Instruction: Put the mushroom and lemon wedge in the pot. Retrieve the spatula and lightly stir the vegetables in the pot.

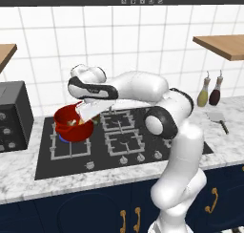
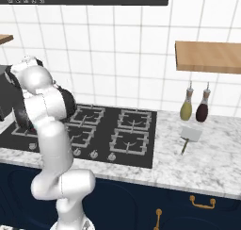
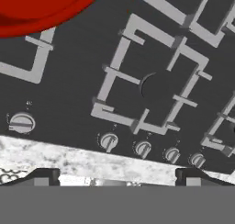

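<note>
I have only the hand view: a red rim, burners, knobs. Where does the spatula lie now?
Observer: The spatula lies on the marble counter, right of the stove, in front of two bottles.
Operator: Is anything touching it?
Observer: No. The gripper hangs open at the other end of the stove, close beside the pot.
Operator: Does the pot stand on a burner?
Observer: Yes, on the left side of the stove, next to a dark oven on the counter.
</note>
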